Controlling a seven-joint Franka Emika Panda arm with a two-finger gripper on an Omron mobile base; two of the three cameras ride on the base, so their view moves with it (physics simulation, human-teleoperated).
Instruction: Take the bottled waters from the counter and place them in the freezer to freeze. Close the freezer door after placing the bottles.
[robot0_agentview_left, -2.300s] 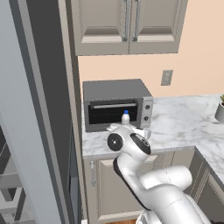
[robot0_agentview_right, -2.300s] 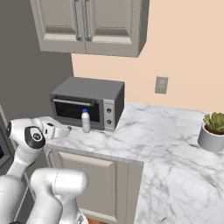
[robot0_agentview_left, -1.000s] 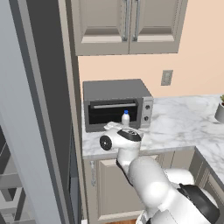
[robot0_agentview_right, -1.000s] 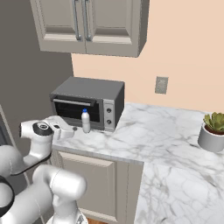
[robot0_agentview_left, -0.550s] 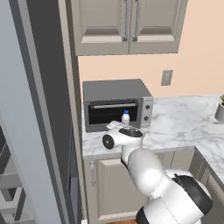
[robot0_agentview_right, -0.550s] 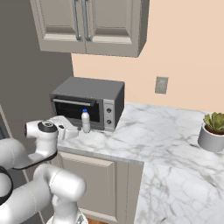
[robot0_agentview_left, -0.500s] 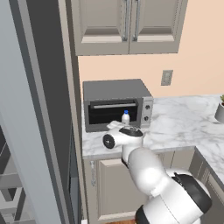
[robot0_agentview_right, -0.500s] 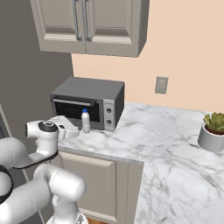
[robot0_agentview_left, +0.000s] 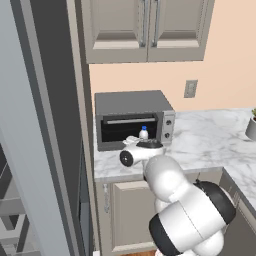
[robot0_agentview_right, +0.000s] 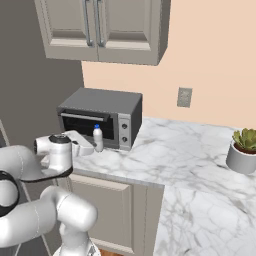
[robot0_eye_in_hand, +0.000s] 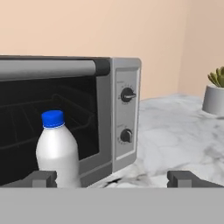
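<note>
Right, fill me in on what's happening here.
The robot arm is reaching for a bottled water standing on the marble counter in front of the toaster oven. Its gripper is level with the bottle and wide open; the bottle sits toward one side, by one of the fingers, and nothing is gripped yet. At the left of the left base view, the freezer door stands open.

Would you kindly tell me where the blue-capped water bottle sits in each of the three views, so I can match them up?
Left base view: water bottle near centre, in front of the toaster oven, just above the arm.
Right base view: left of centre, on the counter against the oven's front.
Hand view: lower left, above the left finger tip.
Shared landmark: the toaster oven's two knobs, right of the bottle.
</note>
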